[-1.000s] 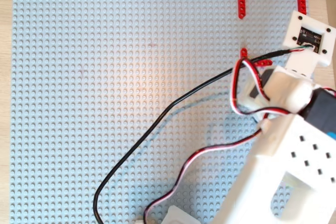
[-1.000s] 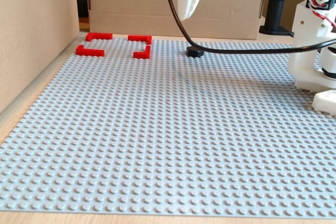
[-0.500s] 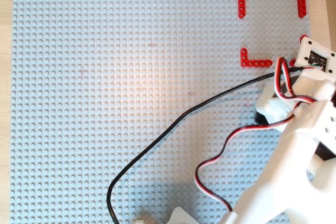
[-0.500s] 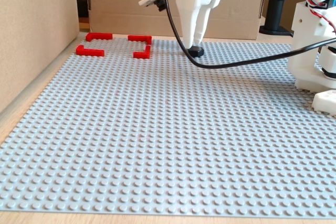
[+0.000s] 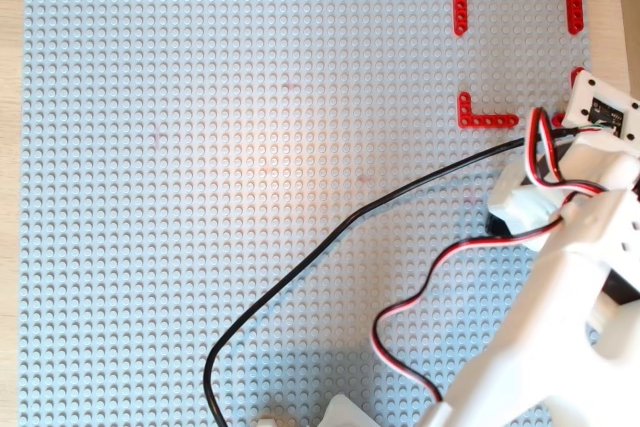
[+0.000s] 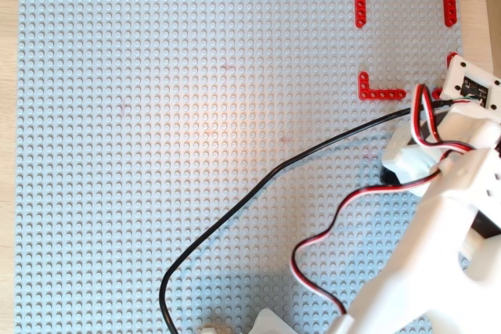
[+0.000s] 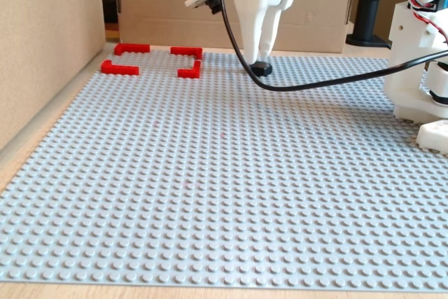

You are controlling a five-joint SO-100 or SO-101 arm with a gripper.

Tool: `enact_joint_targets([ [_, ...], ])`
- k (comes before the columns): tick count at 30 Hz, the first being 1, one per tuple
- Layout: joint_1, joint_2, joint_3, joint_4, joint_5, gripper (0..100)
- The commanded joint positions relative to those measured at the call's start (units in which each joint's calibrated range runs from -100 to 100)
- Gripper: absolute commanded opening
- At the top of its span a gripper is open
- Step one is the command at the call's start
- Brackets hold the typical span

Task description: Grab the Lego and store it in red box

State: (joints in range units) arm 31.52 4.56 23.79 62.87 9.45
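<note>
Fixed view: gripper (image 7: pixel 261 63) pinches Lego (image 7: pixel 261 69) right of red box (image 7: pixel 186 73).

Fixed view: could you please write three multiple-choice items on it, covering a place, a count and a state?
1. Where is the Lego?
A. inside the box
B. right of the box, outside it
C. left of the box

2. How many red brackets outline the box?
A. two
B. three
C. four

3. What does the box hold?
A. nothing
B. the Lego
C. a cable

Answers:
1 B: the Lego sits at the tips of the gripper, right of the box.
2 C: four brackets show.
3 A: only bare studs lie between them.
</note>
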Motion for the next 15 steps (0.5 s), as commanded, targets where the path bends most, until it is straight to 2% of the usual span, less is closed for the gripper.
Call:
enact_joint_targets([
  [1,-1.04,-0.41,-5.43,3.54,-0.96,15],
  [5,-1.63,-0.41,-8.16,6.87,-1.84,15],
  [15,-3.49,-0.41,-4.07,7.4,-3.46,15],
])
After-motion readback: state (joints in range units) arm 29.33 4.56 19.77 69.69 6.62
